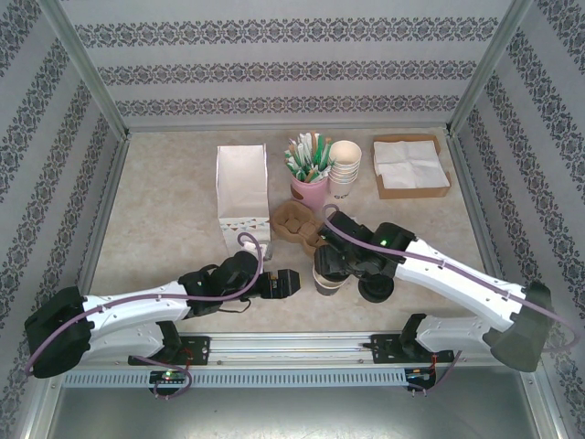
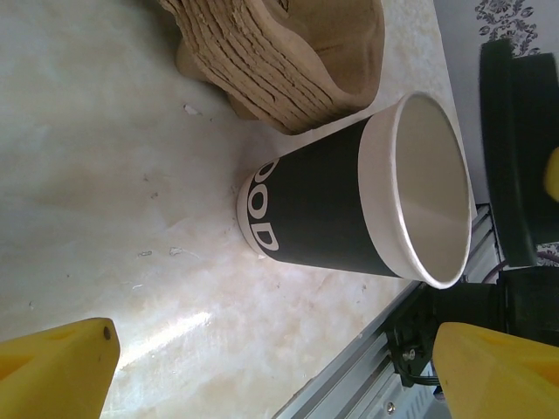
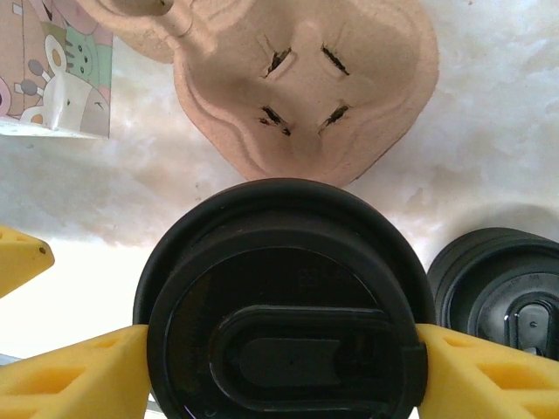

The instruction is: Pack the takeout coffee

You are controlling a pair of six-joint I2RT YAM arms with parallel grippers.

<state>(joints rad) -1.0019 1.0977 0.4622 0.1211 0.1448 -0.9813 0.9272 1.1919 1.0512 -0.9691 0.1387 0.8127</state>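
Two states we see: left gripper [image 2: 275, 349] wide open and empty near the cup [image 2: 323, 209], right gripper [image 3: 279, 345] clamping the lid [image 3: 279, 279].

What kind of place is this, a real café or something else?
Probably a staged café counter inside a robot test cell: patterned panel walls, stacked paper cups, pulp cup carriers and a paper bag.

**Takeout coffee items, centre of the top view**
The black paper cup [image 1: 327, 277], white-rimmed, is standing upright and uncovered at lower centre. The black sip lid [image 3: 279, 305] is sitting clamped between the fingers of the right gripper [image 3: 284, 358]. The stacked pulp carriers [image 1: 297, 224] are lying just above the cup, beside the upright white paper bag [image 1: 241, 187].
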